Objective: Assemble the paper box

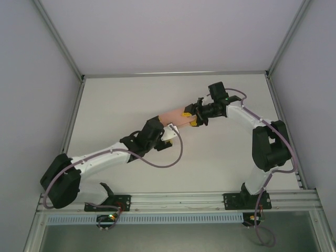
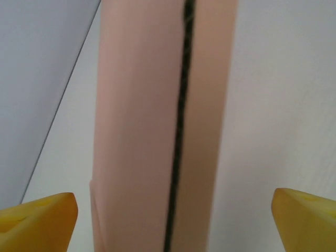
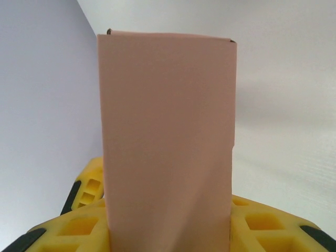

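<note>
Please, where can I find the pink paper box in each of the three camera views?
Top external: the paper box is at the middle of the white table.
Left wrist: a tall pink strip up the centre, with a dark seam.
Right wrist: upright in the centre, reaching near the top.
Shared landmark: the white table behind it.

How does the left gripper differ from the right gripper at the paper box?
The left gripper has its fingers wide apart, clear of the paper box; the right gripper has them against its sides. The left gripper is open; the right gripper looks shut on the box. Both have yellow fingers.
</note>
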